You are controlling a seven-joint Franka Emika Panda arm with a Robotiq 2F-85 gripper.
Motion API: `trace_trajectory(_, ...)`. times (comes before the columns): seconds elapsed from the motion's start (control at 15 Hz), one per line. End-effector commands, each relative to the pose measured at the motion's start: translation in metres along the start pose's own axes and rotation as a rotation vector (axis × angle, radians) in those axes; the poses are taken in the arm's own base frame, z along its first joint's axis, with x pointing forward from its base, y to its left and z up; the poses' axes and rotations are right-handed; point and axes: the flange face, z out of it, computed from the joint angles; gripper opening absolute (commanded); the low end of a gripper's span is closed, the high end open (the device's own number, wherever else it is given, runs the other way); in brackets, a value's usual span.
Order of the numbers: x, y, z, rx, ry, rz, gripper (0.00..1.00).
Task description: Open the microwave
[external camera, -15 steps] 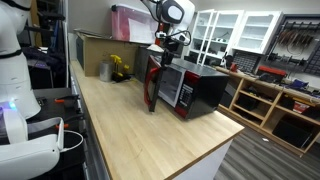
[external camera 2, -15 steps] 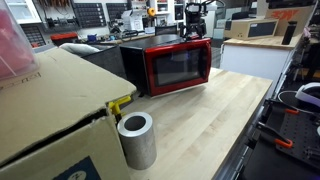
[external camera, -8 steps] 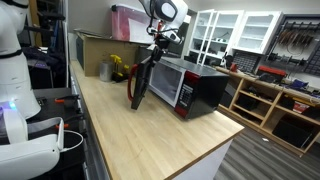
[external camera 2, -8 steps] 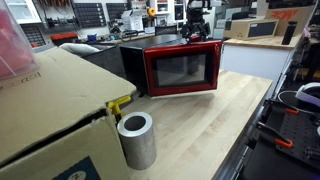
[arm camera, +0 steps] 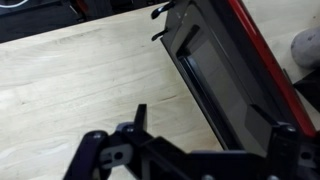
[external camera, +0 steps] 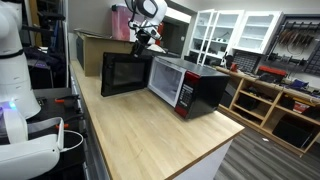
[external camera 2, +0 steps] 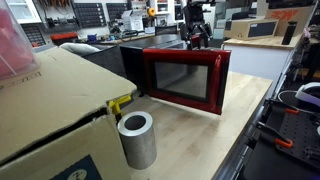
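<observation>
- The microwave [external camera: 195, 85] sits along one long edge of the counter [external camera: 150, 140], toward the end that carries the cardboard box [external camera 2: 45, 110].
- Its door [external camera: 125, 73] stands wide open, turned well out from the red front. The dark glass faces along the counter, and the cavity is exposed.
- The door is upright on its hinge. Its long axis runs level, from the microwave's corner out over the counter toward the opposite long edge.
- The pincer [external camera: 143, 40] hangs just above the door's top edge in both exterior views [external camera 2: 196, 38], so the door lies directly below it.
- In the wrist view the door [arm camera: 225, 85] runs slantwise under the pincer [arm camera: 212, 122], red trim to one side and bare wood to the other.
- The jaws look spread apart there, clamped on nothing. Whether a finger touches the door edge, I cannot tell.
- A grey cylinder [external camera 2: 136, 140] stands beside the box, well apart from the door.
- Judged from how the door stands, the opening looks done. What remains is probably to lift straight up and clear, since a sideways move along the door's axis could knock it.
</observation>
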Motion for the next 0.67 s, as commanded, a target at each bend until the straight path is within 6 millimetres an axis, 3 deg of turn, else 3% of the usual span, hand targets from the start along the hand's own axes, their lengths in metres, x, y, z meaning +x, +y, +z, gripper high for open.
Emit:
trace_trajectory(0.0,-0.033,0.004,-0.028,0.009,0.056,-0.111,1.0)
trace_trajectory(0.2,-0.045,0.036,-0.058,-0.114,0.13,-0.255,1.0)
trace_trajectory(0.33,-0.052,0.057,-0.064,-0.182,0.148,-0.357,1.0)
trace_trajectory(0.47,-0.063,0.071,-0.056,-0.23,0.147,-0.463,1.0)
trace_trajectory(0.6,-0.075,0.076,-0.033,-0.268,0.132,-0.569,1.0)
